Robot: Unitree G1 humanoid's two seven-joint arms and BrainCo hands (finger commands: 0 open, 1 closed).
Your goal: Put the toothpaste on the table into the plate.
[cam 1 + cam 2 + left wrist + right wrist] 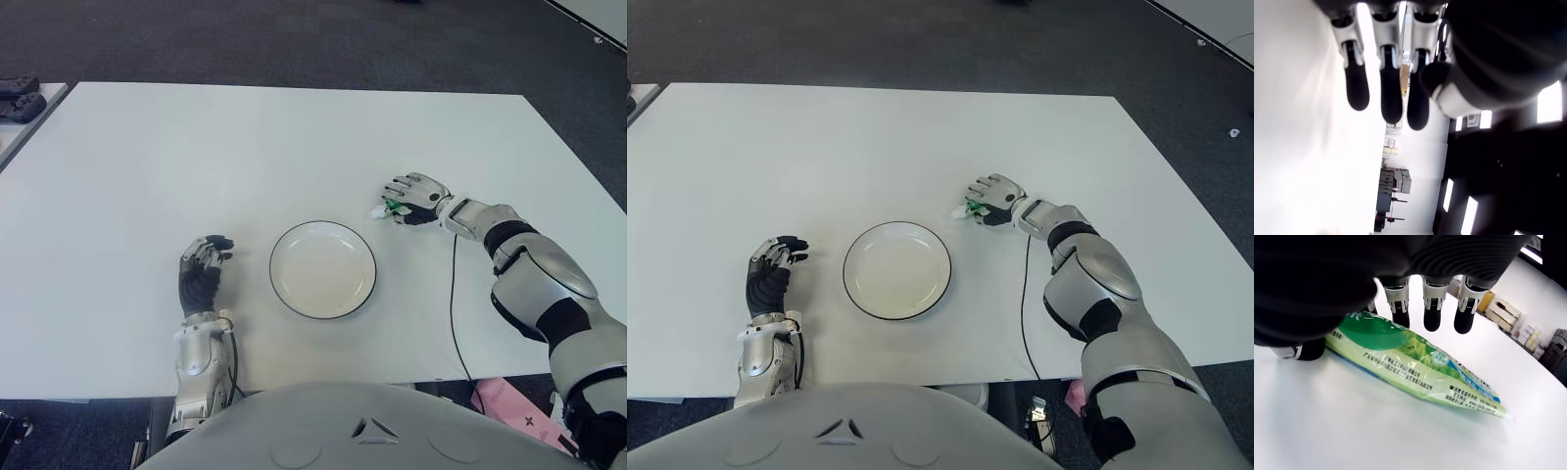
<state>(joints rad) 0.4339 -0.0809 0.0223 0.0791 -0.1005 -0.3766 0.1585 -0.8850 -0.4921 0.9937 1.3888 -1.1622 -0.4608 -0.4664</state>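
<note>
The toothpaste (1415, 367) is a green and white tube lying flat on the white table (196, 147), just right of and beyond the plate (323, 274), which is white with a dark rim and has nothing in it. My right hand (416, 199) is arched over the tube's thick end. Its fingers (1432, 308) hang down past the far side and the thumb sits at the near side; they are not clamped on it. My left hand (201, 269) shows left of the plate, its fingers (1386, 93) relaxed and holding nothing.
A black cable (453, 294) runs from my right wrist over the table to its near edge. Dark objects (20, 98) lie on a separate surface at the far left. Dark carpet surrounds the table.
</note>
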